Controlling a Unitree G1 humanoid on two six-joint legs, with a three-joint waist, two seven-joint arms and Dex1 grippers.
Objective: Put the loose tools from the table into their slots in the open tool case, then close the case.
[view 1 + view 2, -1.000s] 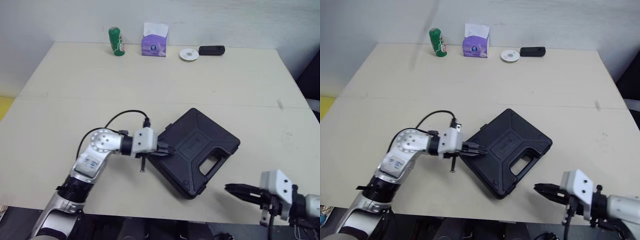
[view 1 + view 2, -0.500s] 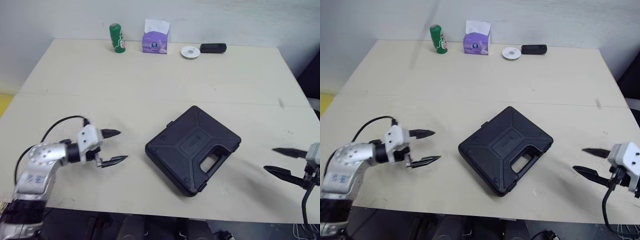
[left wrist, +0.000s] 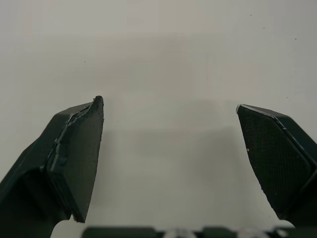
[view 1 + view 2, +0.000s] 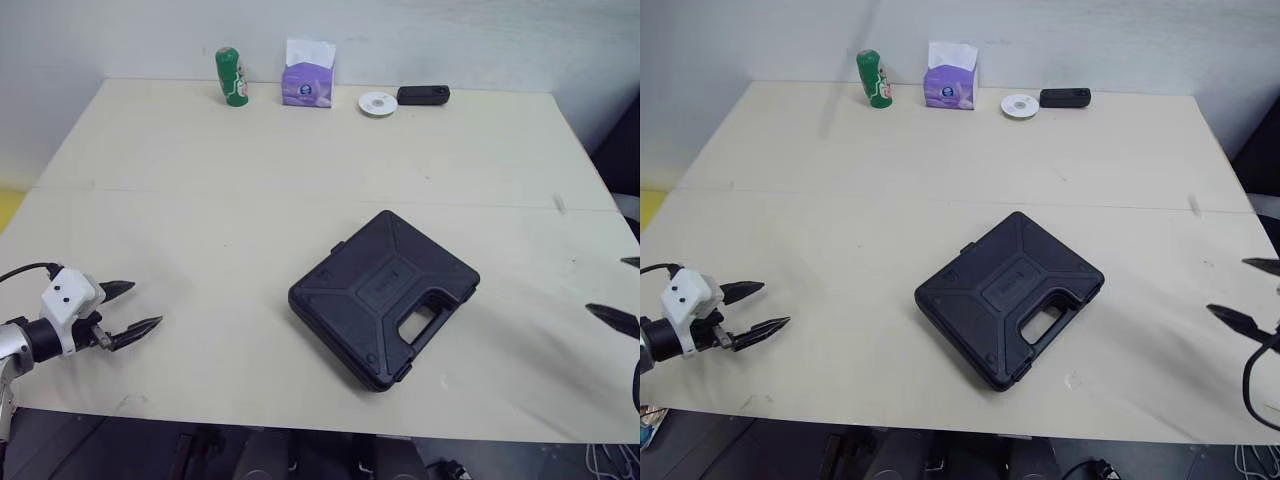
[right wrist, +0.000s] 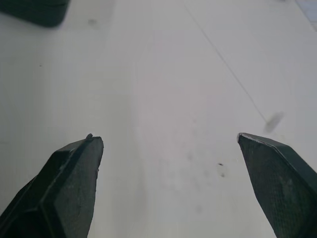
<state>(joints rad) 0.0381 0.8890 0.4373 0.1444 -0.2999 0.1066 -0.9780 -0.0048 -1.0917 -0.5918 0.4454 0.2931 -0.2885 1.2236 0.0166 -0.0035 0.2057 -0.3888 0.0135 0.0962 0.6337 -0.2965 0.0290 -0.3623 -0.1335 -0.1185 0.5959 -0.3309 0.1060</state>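
Beige table (image 4: 300,160), head views: shut black tool case (image 4: 385,298) sits centre, its corners set diagonal, at 3 o'clock from the left gripper (image 4: 140,305), 9 o'clock from the nearer right gripper (image 4: 1230,287). Both have drawn outward since earlier. Wrist views: each gripper's fingers (image 3: 74,148) spread wide, holding nothing.

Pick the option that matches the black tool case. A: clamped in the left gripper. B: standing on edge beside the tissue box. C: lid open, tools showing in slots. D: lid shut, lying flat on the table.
D: the tool case lies flat on the table with its lid shut, while the left gripper and the right gripper are open and apart from it.
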